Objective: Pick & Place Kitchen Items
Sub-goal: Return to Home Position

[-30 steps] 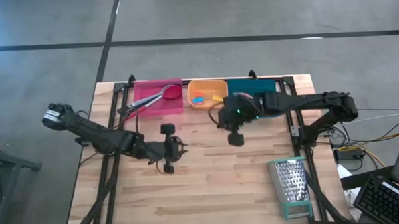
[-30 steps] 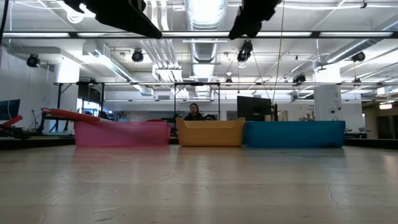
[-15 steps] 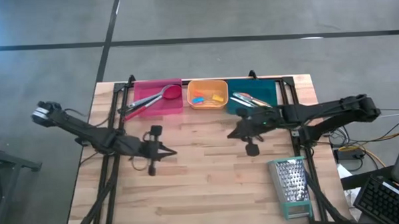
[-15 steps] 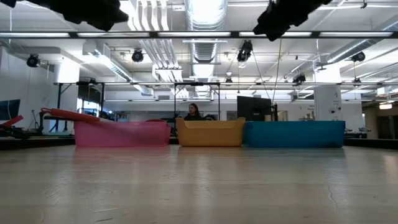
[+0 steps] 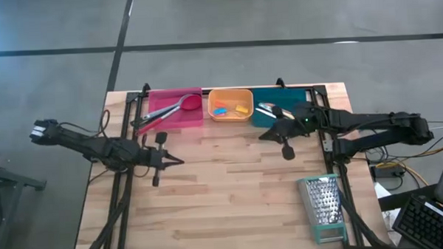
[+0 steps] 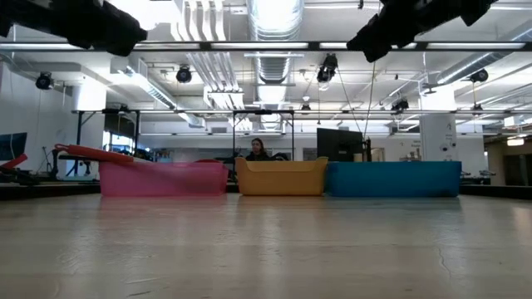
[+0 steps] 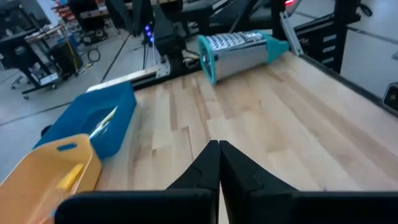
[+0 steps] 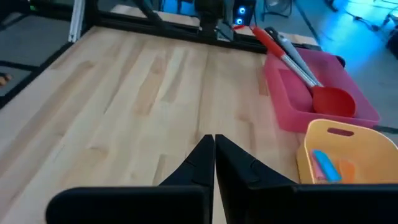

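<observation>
now left gripper (image 7: 219, 145) and right gripper (image 8: 214, 139), dark wedges, sit pinched closed, empty, over the pale planked table (image 7: 298, 118).

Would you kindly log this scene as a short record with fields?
left pincer: shut, empty, raised over the table's left half
right pincer: shut, empty, raised beside the teal bin
pink bin: red spoon inside
orange bin: blue piece, yellow piece
teal bin: pale utensil, partly hidden by the right arm
grater: lying flat by the table's right edge, away from the bins
</observation>
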Robot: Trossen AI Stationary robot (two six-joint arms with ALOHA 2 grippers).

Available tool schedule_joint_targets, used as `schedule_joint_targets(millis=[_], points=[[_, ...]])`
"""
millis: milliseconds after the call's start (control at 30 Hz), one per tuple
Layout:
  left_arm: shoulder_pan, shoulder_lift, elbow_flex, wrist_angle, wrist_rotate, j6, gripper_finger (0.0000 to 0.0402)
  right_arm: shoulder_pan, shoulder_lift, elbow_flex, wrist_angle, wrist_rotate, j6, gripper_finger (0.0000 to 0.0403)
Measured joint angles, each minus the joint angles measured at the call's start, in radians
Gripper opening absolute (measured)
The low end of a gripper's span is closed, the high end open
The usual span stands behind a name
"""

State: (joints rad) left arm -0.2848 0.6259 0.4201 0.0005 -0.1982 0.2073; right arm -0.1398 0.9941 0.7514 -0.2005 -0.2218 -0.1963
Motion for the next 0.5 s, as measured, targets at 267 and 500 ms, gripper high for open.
schedule_joint_targets(millis=[267,500], points=[[0.003,-0.202,-0.043,-0.114,0.006,-0.045,0.0007,-0.104,-0.141,-0.112,0.033,-0.176,0.017,0.0008],[0.003,-0.326,-0.111,-0.113,0.012,-0.056,0.0007,-0.116,-0.317,-0.234,0.085,-0.112,0.021,0.0008]])
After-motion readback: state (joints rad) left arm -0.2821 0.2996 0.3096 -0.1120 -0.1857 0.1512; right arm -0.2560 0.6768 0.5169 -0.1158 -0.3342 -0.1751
